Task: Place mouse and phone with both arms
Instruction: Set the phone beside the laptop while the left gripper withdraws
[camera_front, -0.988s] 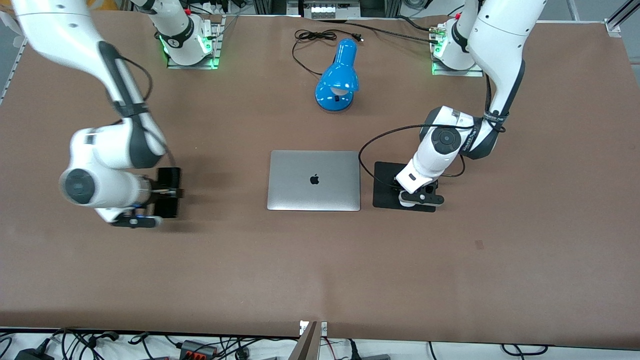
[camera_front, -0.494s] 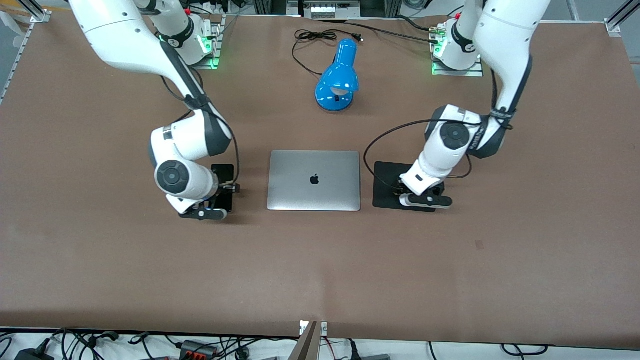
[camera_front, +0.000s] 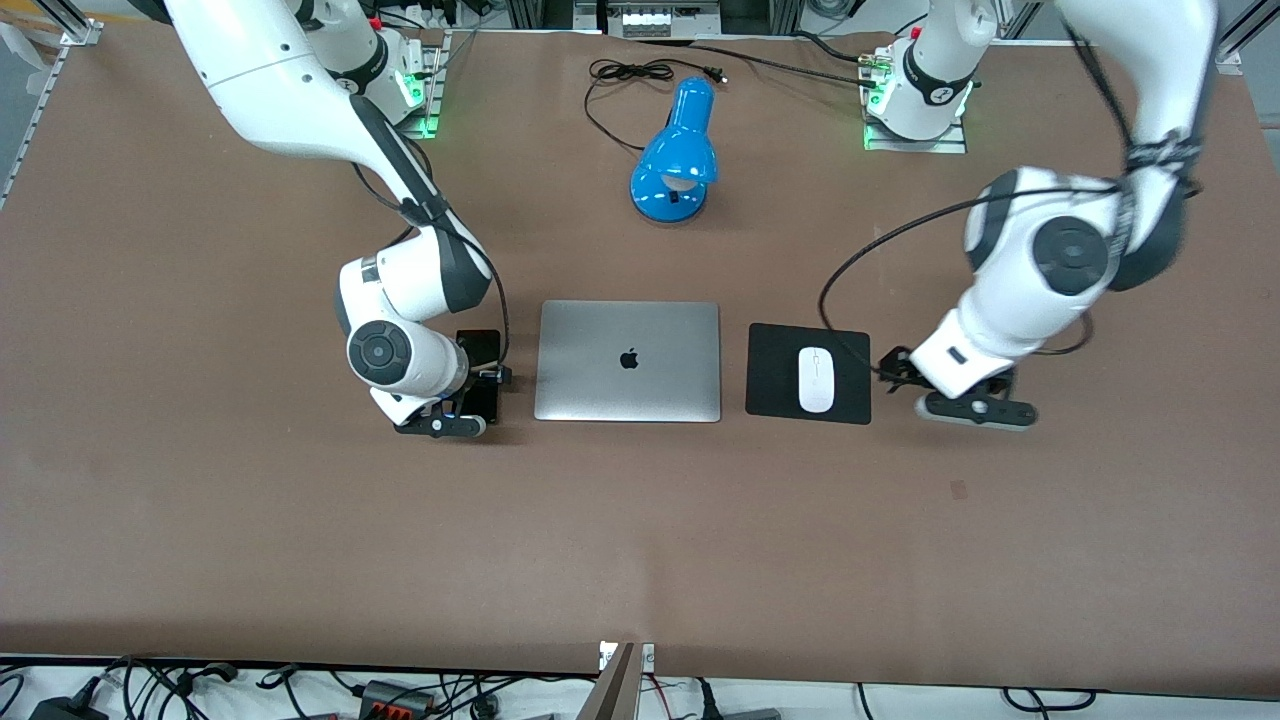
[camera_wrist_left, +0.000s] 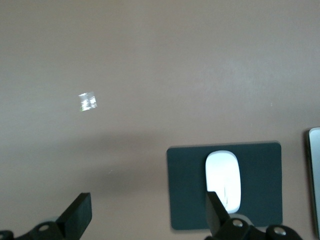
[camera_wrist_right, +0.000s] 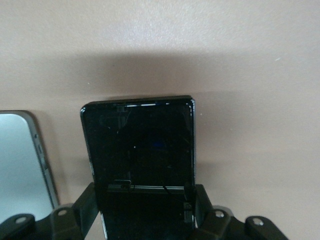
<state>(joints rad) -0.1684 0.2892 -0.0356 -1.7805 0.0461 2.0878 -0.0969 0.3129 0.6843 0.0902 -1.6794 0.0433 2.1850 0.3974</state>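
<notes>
The white mouse (camera_front: 816, 379) lies on the black mouse pad (camera_front: 772, 372) beside the laptop, and it also shows in the left wrist view (camera_wrist_left: 223, 176). My left gripper (camera_front: 952, 394) is open and empty over bare table just off the pad, toward the left arm's end; its jaws (camera_wrist_left: 147, 219) stand wide apart. My right gripper (camera_front: 478, 386) is shut on the black phone (camera_front: 484, 347) and holds it low beside the laptop, on the right arm's side. In the right wrist view the phone (camera_wrist_right: 139, 145) sits between the fingers (camera_wrist_right: 88, 204).
A closed silver laptop (camera_front: 628, 360) lies mid-table between phone and pad; its edge shows in the right wrist view (camera_wrist_right: 20, 160). A blue desk lamp (camera_front: 676, 160) with a black cord lies farther from the front camera than the laptop. Brown table surface surrounds them.
My left gripper has let go of the mouse on the pad and moved off toward the left arm's end. My right arm has carried the phone in beside the laptop.
</notes>
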